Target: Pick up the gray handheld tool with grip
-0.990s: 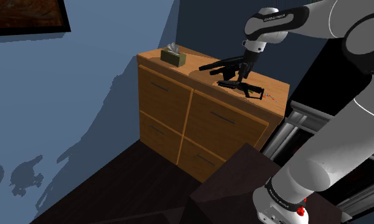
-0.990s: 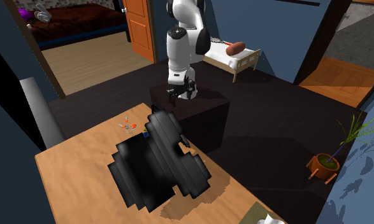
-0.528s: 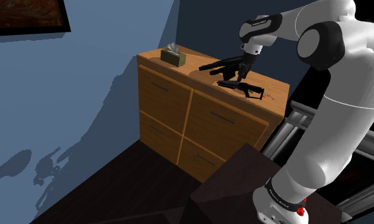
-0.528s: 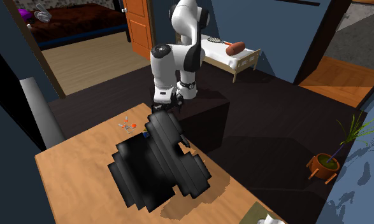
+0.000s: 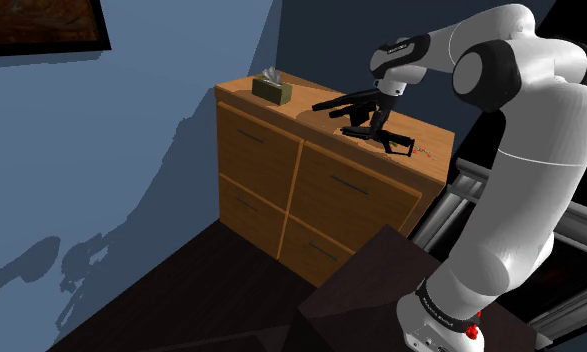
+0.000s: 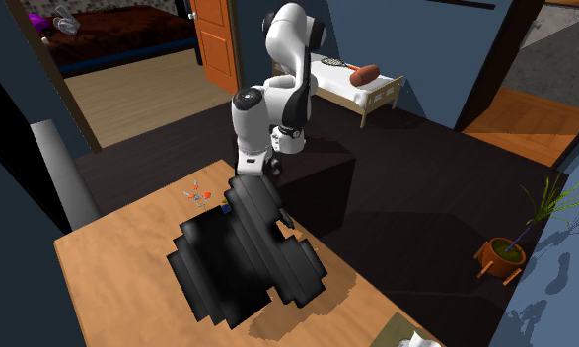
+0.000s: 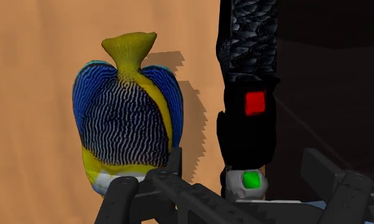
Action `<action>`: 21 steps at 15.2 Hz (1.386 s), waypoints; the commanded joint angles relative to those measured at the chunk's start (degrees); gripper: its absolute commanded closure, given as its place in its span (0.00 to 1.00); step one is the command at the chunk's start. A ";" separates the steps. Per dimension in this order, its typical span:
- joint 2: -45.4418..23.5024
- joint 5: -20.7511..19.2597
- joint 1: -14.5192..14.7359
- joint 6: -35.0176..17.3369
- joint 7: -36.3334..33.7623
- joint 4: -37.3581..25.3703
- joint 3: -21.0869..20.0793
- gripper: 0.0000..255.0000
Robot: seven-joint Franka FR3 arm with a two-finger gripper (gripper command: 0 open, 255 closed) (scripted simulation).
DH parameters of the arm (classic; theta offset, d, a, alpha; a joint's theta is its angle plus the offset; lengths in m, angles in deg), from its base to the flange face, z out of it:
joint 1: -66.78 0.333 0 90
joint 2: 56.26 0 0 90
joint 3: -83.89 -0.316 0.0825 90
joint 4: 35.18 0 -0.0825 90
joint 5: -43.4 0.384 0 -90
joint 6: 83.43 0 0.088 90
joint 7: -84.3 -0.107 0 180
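The arm (image 5: 521, 150) swings upright, yet the gripper (image 5: 368, 112) stays over the tool (image 5: 386, 138), upper right of the shoulder view. Fingers (image 7: 123, 198) spread, nothing clasped: the grasp is still ahead.

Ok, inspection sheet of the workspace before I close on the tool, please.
Surface: wooden dresser top, drawers below.
Job's things: black handheld tool with red square and green button, lying by the top's edge, not clasped.
Clutter: blue-and-yellow striped fish figure beside the tool; green tissue box; large black ribbed object.
Grippers: black two-finger pincer, open, fingers either side of the tool, not touching it.
Cables: nothing seen.
Surroundings: blue walls, dark floor, framed picture, potted plant.
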 commanded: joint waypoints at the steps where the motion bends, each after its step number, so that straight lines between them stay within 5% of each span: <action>1: -0.30 0.19 -0.01 -0.86 0.10 0.58 -0.08 0.00; 2: -0.30 0.19 -0.01 -0.86 0.10 0.58 -0.08 0.00; 3: -0.29 0.18 -0.01 -0.90 0.11 0.64 -0.07 1.00; 12: -0.31 0.19 -0.01 -0.86 0.11 0.57 -0.07 1.00; 21: 1.53 -0.94 0.08 5.36 -0.74 -4.06 0.36 1.00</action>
